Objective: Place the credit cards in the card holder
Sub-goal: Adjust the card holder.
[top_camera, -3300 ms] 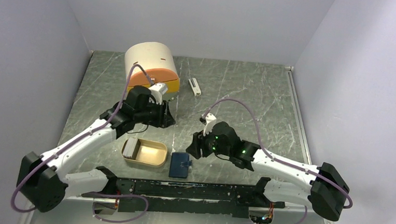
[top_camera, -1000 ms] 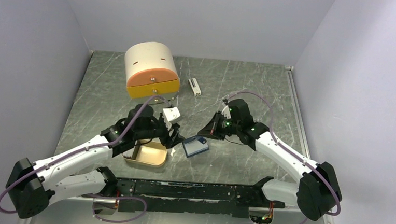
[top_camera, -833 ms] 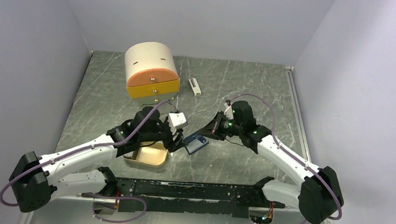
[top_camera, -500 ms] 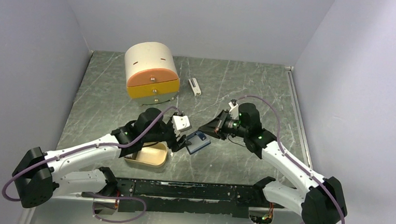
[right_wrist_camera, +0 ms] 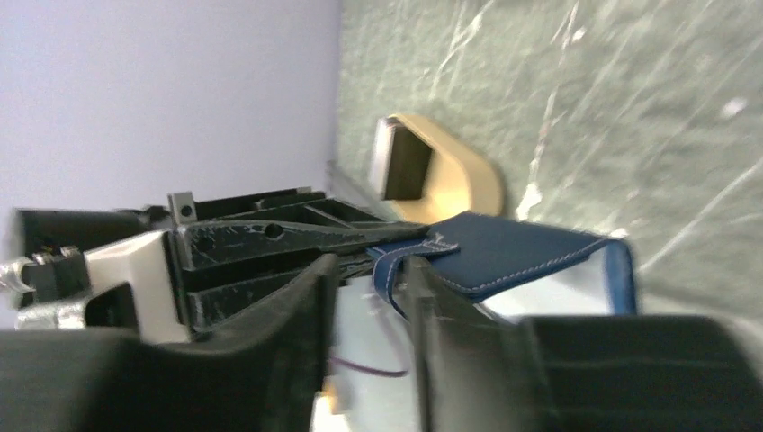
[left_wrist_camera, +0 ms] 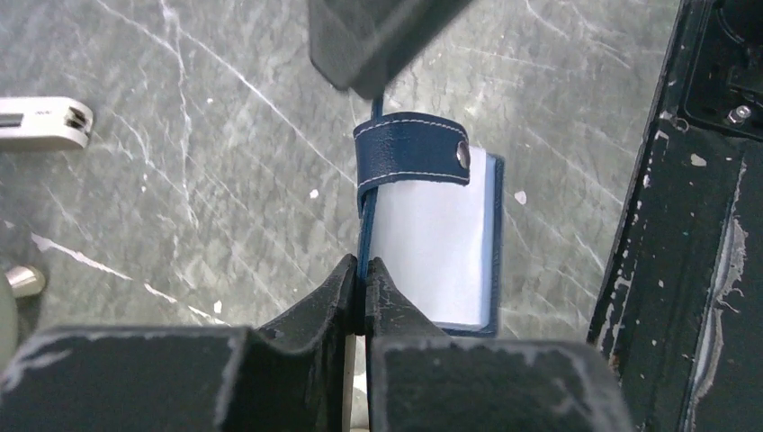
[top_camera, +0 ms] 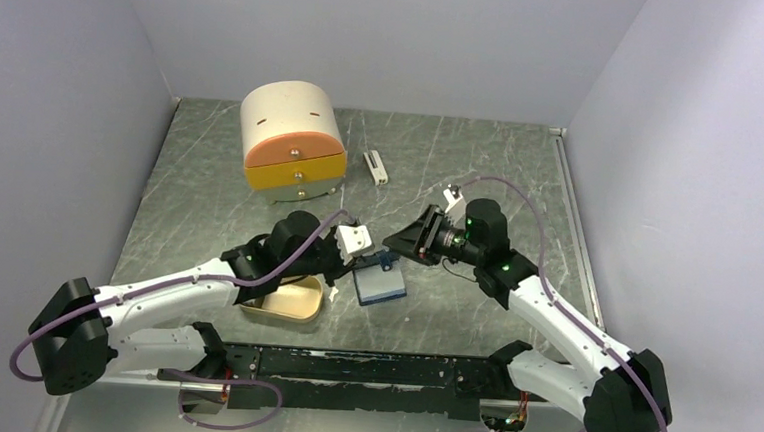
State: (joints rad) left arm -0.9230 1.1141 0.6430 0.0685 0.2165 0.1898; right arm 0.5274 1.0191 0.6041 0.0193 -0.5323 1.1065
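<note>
The card holder (top_camera: 382, 287), a navy wallet, hangs open above the table's middle. My left gripper (top_camera: 358, 265) is shut on the edge of its raised flap, as the left wrist view (left_wrist_camera: 364, 274) shows. The snap tab (left_wrist_camera: 409, 151) folds over a pale grey-white rectangle (left_wrist_camera: 436, 243) lying inside the wallet, seemingly its own inner sleeves. My right gripper (top_camera: 398, 247) is at the wallet's far end. In the right wrist view its fingers (right_wrist_camera: 369, 288) stand apart, with the tab strap (right_wrist_camera: 389, 274) between them and the navy cover (right_wrist_camera: 522, 256) beside them. That view is blurred.
A tan tin (top_camera: 293, 301) lies left of the wallet, partly under my left arm, with a grey block (right_wrist_camera: 400, 162) inside. A cream drawer box with an orange front (top_camera: 291, 135) stands at the back left. A small white bar (top_camera: 375, 167) lies behind. The black rail (top_camera: 369, 366) runs along the near edge.
The wallet lay shut by the near rail; my right gripper has since lifted it to mid-table and it hangs open. My left gripper has just taken hold of it.
</note>
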